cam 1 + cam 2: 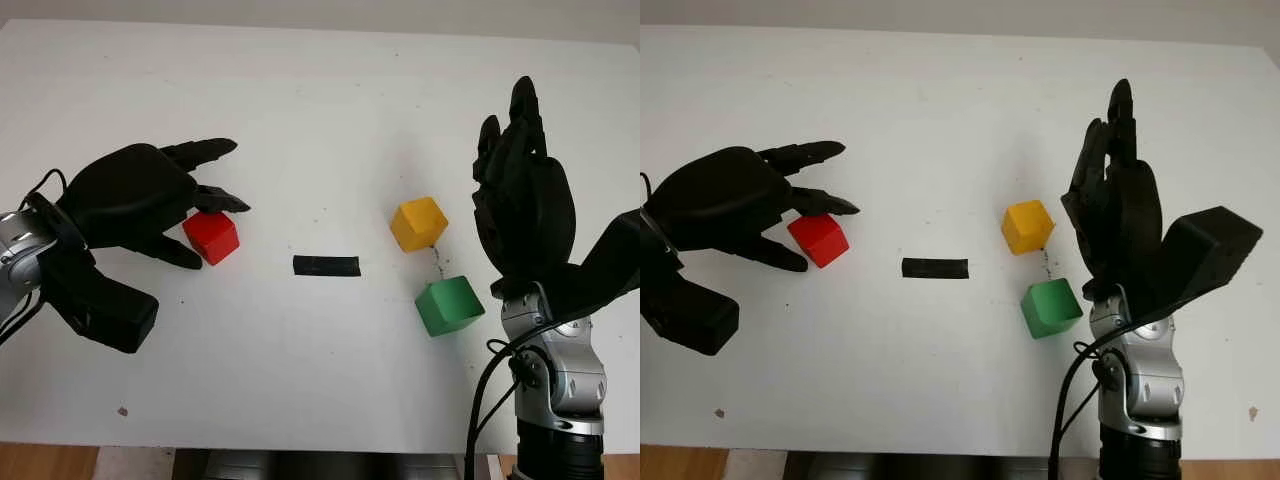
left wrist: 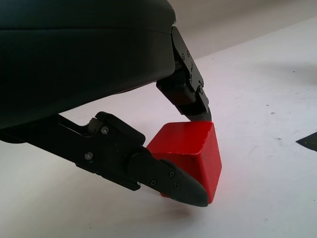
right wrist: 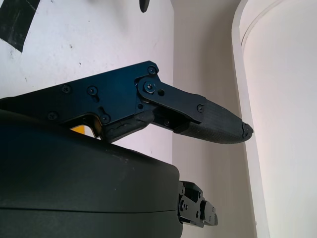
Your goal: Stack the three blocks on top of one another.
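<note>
The red block (image 1: 211, 237) sits on the white table (image 1: 300, 100) at the left. My left hand (image 1: 220, 235) is closed around it: the thumb (image 2: 183, 186) presses its near lower side and one finger (image 2: 198, 111) touches its far top edge, while another finger stretches past above it. The yellow block (image 1: 418, 223) stands right of centre, and the green block (image 1: 449, 305) lies just in front of it, slightly to the right. My right hand (image 1: 510, 130) is held upright to the right of these two blocks, open and holding nothing.
A short strip of black tape (image 1: 326, 266) lies flat on the table between the red block and the yellow and green pair. The table's front edge runs along the bottom of the head views.
</note>
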Available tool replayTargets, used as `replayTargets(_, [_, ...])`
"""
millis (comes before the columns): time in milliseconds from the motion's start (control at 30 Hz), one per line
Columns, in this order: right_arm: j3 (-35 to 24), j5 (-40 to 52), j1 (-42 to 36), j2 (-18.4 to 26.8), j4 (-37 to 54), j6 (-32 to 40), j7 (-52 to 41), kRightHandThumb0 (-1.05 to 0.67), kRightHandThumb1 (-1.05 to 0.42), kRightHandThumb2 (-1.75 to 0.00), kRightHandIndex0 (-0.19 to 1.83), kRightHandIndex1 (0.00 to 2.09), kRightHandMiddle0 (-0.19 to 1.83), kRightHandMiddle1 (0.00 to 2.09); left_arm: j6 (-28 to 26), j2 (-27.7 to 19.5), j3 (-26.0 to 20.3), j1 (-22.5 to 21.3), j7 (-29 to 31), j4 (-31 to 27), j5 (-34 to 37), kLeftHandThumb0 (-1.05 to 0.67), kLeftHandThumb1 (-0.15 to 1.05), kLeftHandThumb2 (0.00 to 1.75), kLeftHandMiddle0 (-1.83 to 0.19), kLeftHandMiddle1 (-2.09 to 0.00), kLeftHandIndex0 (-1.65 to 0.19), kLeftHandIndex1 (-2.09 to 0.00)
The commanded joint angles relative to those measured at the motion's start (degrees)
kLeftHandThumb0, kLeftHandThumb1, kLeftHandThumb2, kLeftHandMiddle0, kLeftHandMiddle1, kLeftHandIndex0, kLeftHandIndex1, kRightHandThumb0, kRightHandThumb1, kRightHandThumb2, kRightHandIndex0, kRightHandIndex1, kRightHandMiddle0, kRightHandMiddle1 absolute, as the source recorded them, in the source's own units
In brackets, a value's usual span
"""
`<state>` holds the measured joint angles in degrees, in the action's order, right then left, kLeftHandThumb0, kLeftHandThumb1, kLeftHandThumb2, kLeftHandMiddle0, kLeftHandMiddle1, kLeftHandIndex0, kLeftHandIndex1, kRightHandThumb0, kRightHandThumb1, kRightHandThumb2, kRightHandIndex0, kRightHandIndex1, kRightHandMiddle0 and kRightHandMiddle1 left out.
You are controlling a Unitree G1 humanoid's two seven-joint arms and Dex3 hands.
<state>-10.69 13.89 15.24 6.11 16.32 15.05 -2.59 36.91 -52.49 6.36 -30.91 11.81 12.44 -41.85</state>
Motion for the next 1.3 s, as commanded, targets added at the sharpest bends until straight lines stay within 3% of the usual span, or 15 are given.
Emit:
replayTargets(0, [-0.75, 0.45, -0.20, 0.52, 1.41, 0.07, 0.10, -0.73, -1.05, -0.78, -0.19, 0.00, -0.19, 0.00, 0.27, 0.13, 0.53, -1.22, -0.36, 0.10, 0.37, -0.62, 0.87, 0.06, -0.17, -0.07, -0.69, -0.22])
replayTargets(200, [-0.96, 0.32, -0.45, 0.59, 1.76, 0.19, 0.32, -0.73, -1.05, -0.76, -0.19, 0.00, -0.19, 0.00, -0.47, -0.28, 0.74, -0.87, -0.32, -0.47, -0.66, -0.61, 0.88, 0.05, -0.18, -0.05, -0.53, -0.55])
replayTargets(433, [-0.79, -0.09, -0.71, 0.76, 1.85, 0.22, 0.18, -0.73, -1.05, -0.77, -0.19, 0.00, -0.19, 0.00, -1.78, -0.59, 0.92, -0.49, -2.34, -1.99, -4.42, -0.57, 0.89, 0.06, -0.21, -0.06, -0.52, -0.65])
replayTargets(700, [-0.52, 0.06, -1.02, 0.74, 1.70, 0.11, -0.63, -0.72, -1.05, -0.78, -0.19, 0.00, -0.19, 0.00, -5.46, -0.87, 1.51, 0.61, -10.57, -5.65, -15.29, -0.50, 0.91, 0.05, -0.29, -0.07, -0.55, -0.93])
replayTargets(933, [-0.27, -0.12, -1.00, 0.39, 1.67, 0.18, -0.40, -0.72, -1.05, -0.78, -0.19, 0.00, -0.19, 0.00, -4.85, -1.29, 2.59, -0.26, -14.07, -6.75, -17.15, -0.42, 0.93, 0.05, -0.30, -0.07, -0.46, -1.15])
replayTargets(1100, [-0.11, 0.08, -1.04, 0.36, 1.60, 0.10, -0.53, -0.71, -1.05, -0.78, -0.19, 0.00, -0.19, 0.00, -2.66, -1.40, 3.13, -1.83, -12.63, -7.91, -14.97, -0.43, 0.95, 0.06, -0.31, -0.07, -0.44, -1.16])
replayTargets(1267, [-0.13, 0.60, -1.21, 0.10, 1.74, 0.26, -0.66, -0.70, -1.05, -0.79, -0.19, 0.00, -0.19, 0.00, 1.84, -0.02, 4.43, -5.57, -3.34, -6.61, -3.80, -0.46, 0.97, 0.05, -0.29, -0.05, -0.35, -1.32])
